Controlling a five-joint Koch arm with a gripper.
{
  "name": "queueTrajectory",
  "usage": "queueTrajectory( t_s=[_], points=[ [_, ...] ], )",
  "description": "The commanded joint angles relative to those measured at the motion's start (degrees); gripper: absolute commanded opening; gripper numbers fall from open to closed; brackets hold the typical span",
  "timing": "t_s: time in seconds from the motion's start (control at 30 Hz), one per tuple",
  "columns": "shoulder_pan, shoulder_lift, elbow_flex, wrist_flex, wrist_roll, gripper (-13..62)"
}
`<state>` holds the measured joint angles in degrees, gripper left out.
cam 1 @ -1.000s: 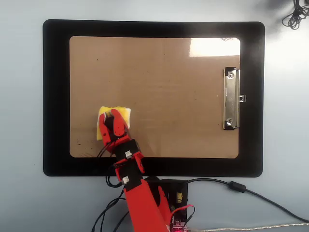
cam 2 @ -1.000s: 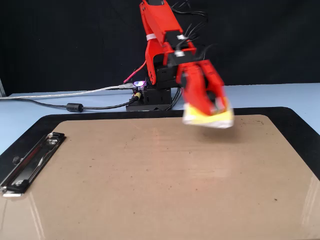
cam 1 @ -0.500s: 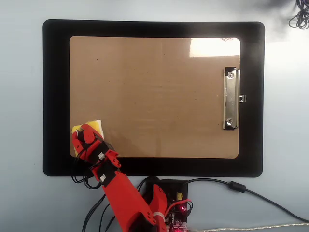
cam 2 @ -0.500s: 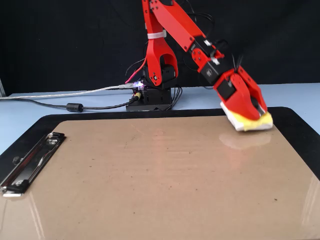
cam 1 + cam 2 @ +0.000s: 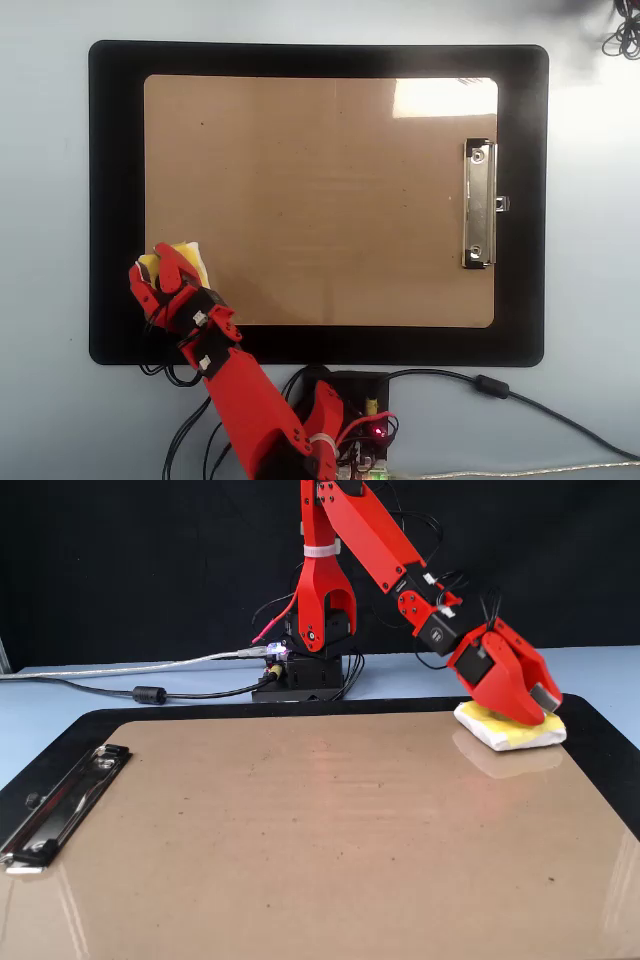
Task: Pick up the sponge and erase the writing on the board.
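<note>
The yellow sponge (image 5: 188,256) with its white edge lies flat on the near left corner of the tan board (image 5: 330,200) in the overhead view. In the fixed view the sponge (image 5: 505,731) rests on the far right corner of the board (image 5: 300,830). My red gripper (image 5: 160,266) sits on top of it, open around the sponge and letting it go; the fixed view shows the gripper (image 5: 538,711) tilted over the pad. No writing shows on the board, only a few small specks.
The board lies on a larger black mat (image 5: 110,200). Its silver clip (image 5: 479,204) is on the right short edge in the overhead view, at the near left (image 5: 60,805) in the fixed view. The arm's base (image 5: 305,670) and cables stand behind the mat.
The gripper has carried the sponge from the board's lower left area out to its corner and lowered it flat onto the surface.
</note>
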<state>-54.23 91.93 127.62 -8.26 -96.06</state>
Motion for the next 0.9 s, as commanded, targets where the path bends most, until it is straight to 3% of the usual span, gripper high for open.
queueTrajectory(
  t_s=[0.0,0.1,0.2,0.3,0.4,0.5,0.63,0.73,0.87],
  points=[
    [-0.88,6.33,-1.76,-0.97,-1.93,32.3],
    [0.0,14.06,-3.43,12.3,-1.93,32.2],
    [3.52,23.03,-8.79,37.53,-1.58,32.2],
    [13.62,29.09,-16.44,64.25,2.02,32.3],
    [27.51,30.94,-20.04,86.48,14.77,32.5],
    [43.42,30.85,-17.58,93.87,25.75,32.8],
    [57.66,36.47,-3.34,94.92,33.66,33.6],
    [61.17,43.33,6.15,95.54,34.72,33.7],
    [65.39,42.8,9.23,97.73,34.45,33.8]
  ],
)
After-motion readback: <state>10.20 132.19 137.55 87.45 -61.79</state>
